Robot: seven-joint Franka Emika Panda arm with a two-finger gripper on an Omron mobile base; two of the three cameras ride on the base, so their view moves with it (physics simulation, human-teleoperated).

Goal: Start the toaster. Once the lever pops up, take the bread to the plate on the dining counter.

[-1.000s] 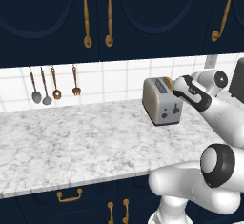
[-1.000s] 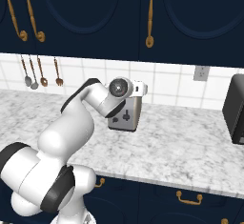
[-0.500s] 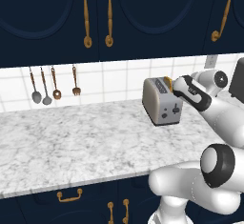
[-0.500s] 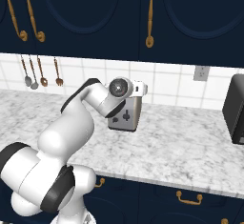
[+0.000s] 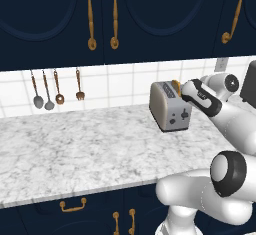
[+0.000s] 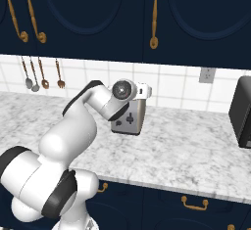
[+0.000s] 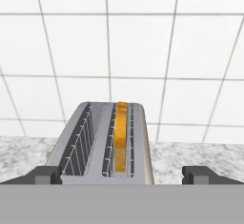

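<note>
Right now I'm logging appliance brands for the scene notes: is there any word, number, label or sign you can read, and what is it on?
None can be read.
The toaster has dark controls on its end face, with no legible marking.
The bread in its slot, the tiles and the gripper carry no text.
The dark appliance shows no label.

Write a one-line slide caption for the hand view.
Looking along the toaster top: bread in the right-hand slot, other slot empty, white tiles behind.
</note>
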